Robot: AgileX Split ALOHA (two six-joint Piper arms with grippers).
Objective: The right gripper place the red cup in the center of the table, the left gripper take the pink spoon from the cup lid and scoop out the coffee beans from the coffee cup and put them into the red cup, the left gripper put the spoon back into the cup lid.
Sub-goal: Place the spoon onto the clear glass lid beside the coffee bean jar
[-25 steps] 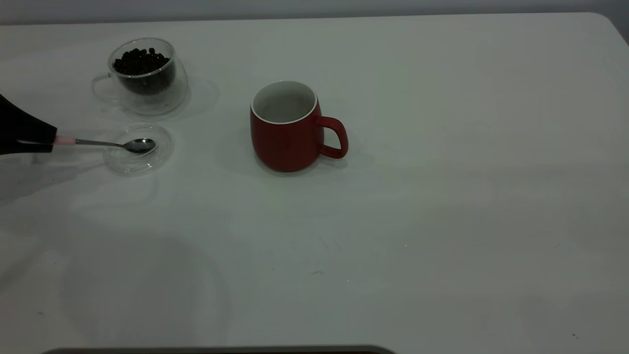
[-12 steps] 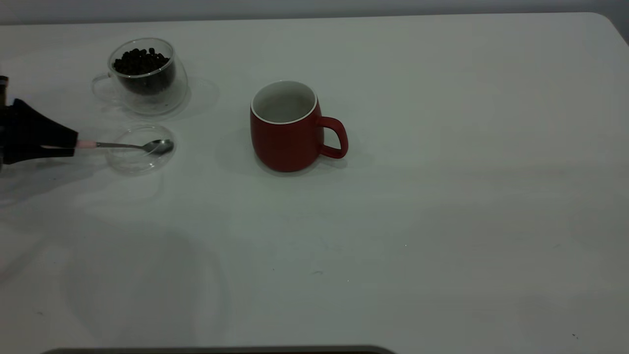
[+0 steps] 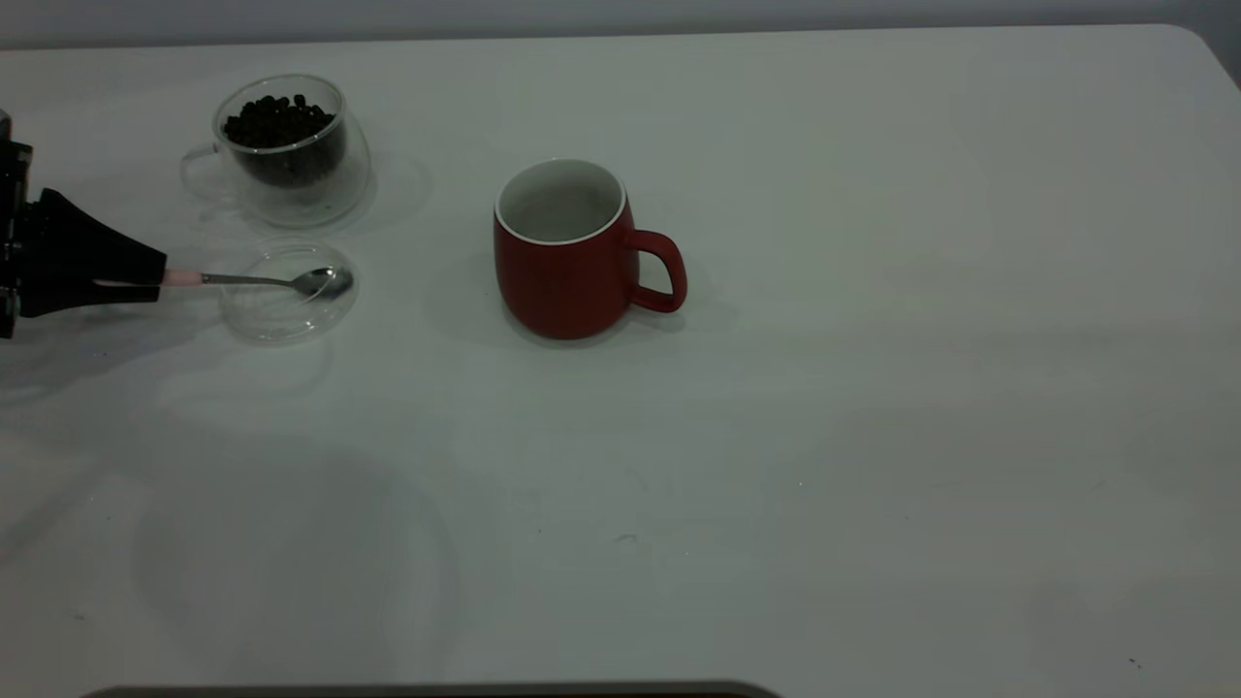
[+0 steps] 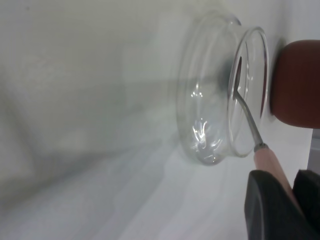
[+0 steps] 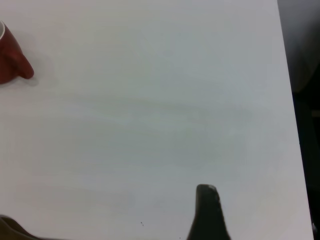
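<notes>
On the white table (image 3: 873,388), the left hand (image 3: 155,279) grips the pink spoon (image 3: 281,281)

Dim, flat light overall; the white bench (image 3: 873,388) reads grey-green from the exterior view. Soft, wide shadows pool at the near left of the bench, and a faint one lies around the base of the red cup (image 3: 567,257). No hard glare, only small highlights on the spoon (image 3: 281,282) bowl and the glass lid (image 3: 286,315). Left wrist view: brighter, the lid (image 4: 210,100) smeared and soft, with white glints inside its rim; the gripper (image 4: 282,207) at the edge is out of focus. Right wrist view: evenly lit, washed-out bench, dark blurred fingertip (image 5: 207,215) at the frame edge.
</notes>
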